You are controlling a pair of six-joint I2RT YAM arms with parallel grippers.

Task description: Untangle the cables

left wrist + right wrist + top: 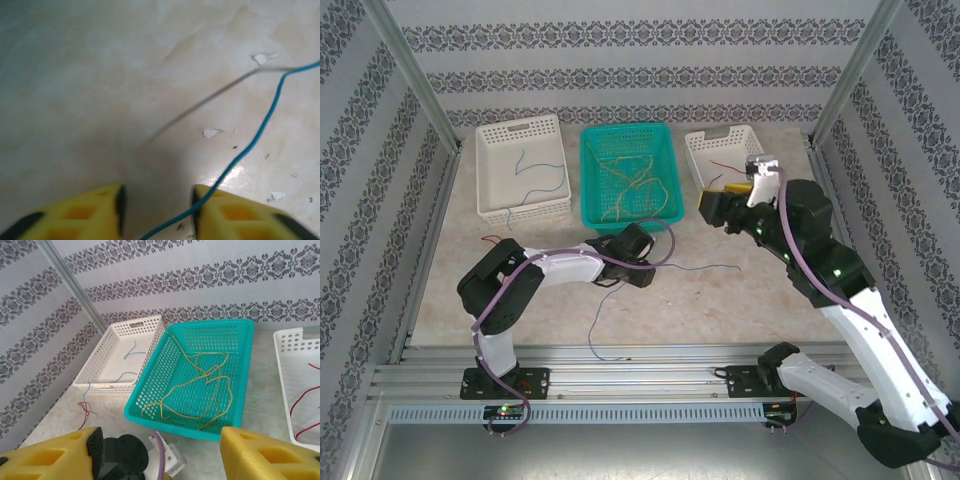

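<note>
Left gripper (157, 202): low over the table (740, 300), just in front of the teal basket (588, 180). Its yellow fingers (75, 215) stand apart with a clear gap and pinch nothing.
Blue cable (260, 131): rises off the table toward the gripper and passes through that gap, against the inner edge of the finger at the right of the wrist view.
Blue cable, long axis: diagonal in the wrist view, running from between the fingertips away to the upper right, with an S-bend near the far end.
Rightward strand (705, 267): a thin blue-grey line on the table, nearly straight. It runs from the left gripper out to the right, along the table's width.
Near strand (596, 325): a thin line curving from the left gripper toward the arm bases and ending in a small hook. I cannot tell whether it is one cable with the rightward strand.
Grey streak (210, 100): a blurred diagonal line in the wrist view; cable or shadow, I cannot tell.
Right gripper (159, 440): raised above the table beside the right white basket (720, 135), fingers wide apart with nothing between them.
Yellow-orange cables (200, 385): a loose tangle on the floor of the teal basket, the loops mostly along its length.
Loose red cable (492, 240): on the table by the near corner of the left white basket (520, 210).
Second blue cable (131, 350): inside the left white basket, curled.
Red strands (300, 405): inside the right white basket.
</note>
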